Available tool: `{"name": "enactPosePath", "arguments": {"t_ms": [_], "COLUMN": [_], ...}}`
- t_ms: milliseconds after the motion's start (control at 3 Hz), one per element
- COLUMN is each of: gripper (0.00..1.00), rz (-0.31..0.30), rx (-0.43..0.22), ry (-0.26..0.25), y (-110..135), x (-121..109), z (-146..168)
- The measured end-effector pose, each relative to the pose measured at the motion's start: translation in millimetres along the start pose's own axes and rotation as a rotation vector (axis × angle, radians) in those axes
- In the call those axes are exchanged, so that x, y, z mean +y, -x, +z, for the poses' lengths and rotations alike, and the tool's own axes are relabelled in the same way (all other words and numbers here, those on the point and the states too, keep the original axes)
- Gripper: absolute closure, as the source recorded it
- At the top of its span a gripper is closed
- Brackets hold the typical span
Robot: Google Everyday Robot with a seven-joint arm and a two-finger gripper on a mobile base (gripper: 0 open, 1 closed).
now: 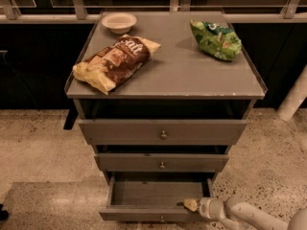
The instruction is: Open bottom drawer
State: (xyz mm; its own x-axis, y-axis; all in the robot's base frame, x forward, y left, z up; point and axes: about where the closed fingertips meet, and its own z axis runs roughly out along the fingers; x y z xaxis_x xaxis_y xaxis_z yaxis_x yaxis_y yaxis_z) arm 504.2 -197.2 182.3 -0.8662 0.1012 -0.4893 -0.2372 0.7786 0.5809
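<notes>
Looking down on a grey three-drawer cabinet standing on a speckled floor. Finding the bottom drawer at the cabinet's foot, standing pulled partway out and showing its bare grey inside. Seeing its front panel sitting forward of the middle drawer and the top drawer above it (neither of those showing any inside). Catching a small brass knob at the centre of that lowest front, right at the picture's lower edge. Reaching in from the cabinet's lower right, a pale arm ending in the gripper, its yellowish tip sitting at the right end of the open drawer, just behind the front panel. Keeping the gripper shut, but not managing to tell whether it is gripping anything. Lying on the cabinet's top: a brown chip bag toward the front left, a green bag at the back right, a small pale bowl at the back left.
</notes>
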Motion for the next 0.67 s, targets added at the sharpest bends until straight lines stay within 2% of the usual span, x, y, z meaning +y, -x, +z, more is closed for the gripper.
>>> {"name": "enactPosePath", "arguments": {"t_ms": [667], "gripper": [1.0], "rz": [0.075], "rx": [0.052], "ry": [-0.021], "y": [-41.8], "x": [10.2], "z": [-20.5]}}
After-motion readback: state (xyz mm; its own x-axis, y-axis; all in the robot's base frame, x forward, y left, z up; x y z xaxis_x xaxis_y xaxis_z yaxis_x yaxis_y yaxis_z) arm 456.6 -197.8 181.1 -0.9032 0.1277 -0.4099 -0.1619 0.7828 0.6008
